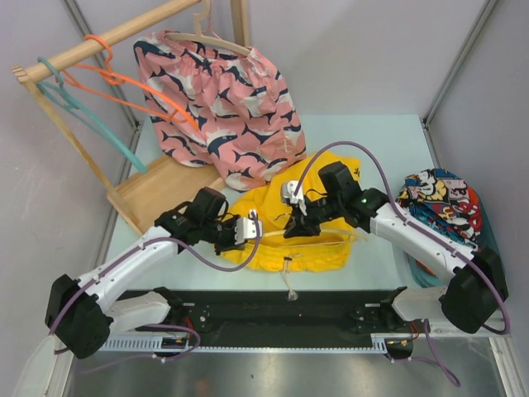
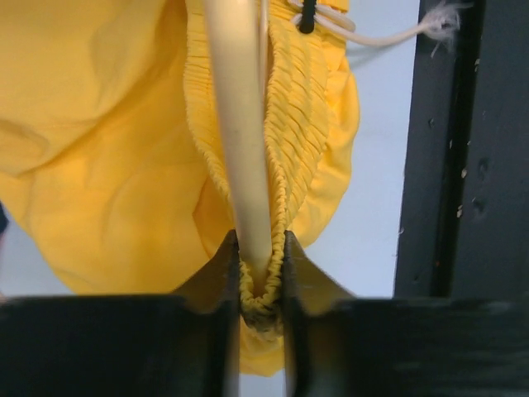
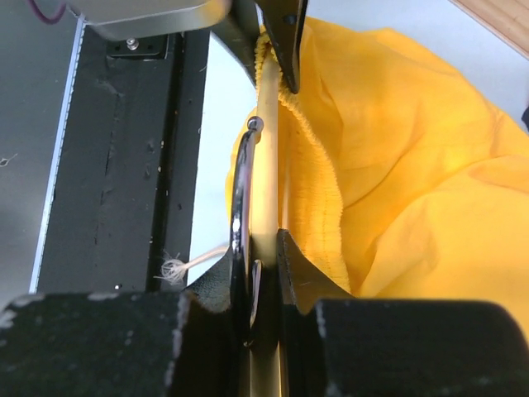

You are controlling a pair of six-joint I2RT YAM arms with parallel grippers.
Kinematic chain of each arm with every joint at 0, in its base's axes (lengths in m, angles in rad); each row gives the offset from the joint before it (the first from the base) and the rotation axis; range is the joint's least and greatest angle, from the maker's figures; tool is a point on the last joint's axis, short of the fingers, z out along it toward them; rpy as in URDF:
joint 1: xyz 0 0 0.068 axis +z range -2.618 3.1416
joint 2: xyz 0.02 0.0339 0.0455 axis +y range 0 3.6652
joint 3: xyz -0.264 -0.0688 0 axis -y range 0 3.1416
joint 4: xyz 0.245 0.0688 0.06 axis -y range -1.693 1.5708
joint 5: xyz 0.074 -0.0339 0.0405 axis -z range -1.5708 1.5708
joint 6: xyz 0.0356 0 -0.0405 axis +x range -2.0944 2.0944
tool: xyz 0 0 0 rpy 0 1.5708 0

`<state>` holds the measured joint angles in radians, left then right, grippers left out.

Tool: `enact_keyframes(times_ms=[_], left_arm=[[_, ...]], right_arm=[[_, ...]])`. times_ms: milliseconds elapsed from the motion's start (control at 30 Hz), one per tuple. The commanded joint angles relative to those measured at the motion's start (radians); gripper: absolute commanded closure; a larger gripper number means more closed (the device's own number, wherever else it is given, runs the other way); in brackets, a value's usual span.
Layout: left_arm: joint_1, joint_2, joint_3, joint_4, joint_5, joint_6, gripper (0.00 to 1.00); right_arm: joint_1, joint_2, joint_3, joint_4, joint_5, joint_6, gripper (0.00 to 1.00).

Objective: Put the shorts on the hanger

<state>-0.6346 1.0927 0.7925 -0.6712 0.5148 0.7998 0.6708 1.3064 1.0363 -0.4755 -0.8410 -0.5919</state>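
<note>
Mid-frame, I'm hooking the shorts (image 1: pixel 318 252) onto the hanger (image 2: pixel 244 124): left gripper (image 2: pixel 260 244) pinching waistband (image 2: pixel 293 124), right gripper (image 3: pixel 263 248) clamping hanger; next probably needs lifting both evenly.

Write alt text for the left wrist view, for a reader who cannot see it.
A dark pincer clamps a pale hanger and the gathered waistband of yellow shorts wrapped around it. A pale drawstring trails toward a black rail on the right.

Matt yellow cloth shorts (image 2: pixel 99 149), smooth, slightly glossy pale plastic hanger (image 2: pixel 240 124), bare wooden rail (image 1: pixel 124 33).
</note>
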Motion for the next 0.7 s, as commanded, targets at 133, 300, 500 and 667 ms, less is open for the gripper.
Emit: enact_keyframes(times_ms=[133,300,500,667], left_arm=[[-0.002,-0.056,-0.033,0.021,0.076,0.062,1.00],[-0.013,-0.140,-0.098,0.045,0.013,0.154,1.00],[-0.059,-0.139,-0.081,0.045,-0.015,0.174,1.00],[-0.103,-0.163,-0.079,0.053,-0.048,0.167,1.00]], right_arm=[[-0.063,-0.150,0.008,0.066,0.045,0.191,0.24],[-0.210,-0.262,0.007,-0.037,0.036,0.351,0.01],[-0.247,-0.155,0.008,-0.218,0.185,0.296,0.13],[-0.247,-0.007,0.010,-0.379,0.295,0.106,0.27]])
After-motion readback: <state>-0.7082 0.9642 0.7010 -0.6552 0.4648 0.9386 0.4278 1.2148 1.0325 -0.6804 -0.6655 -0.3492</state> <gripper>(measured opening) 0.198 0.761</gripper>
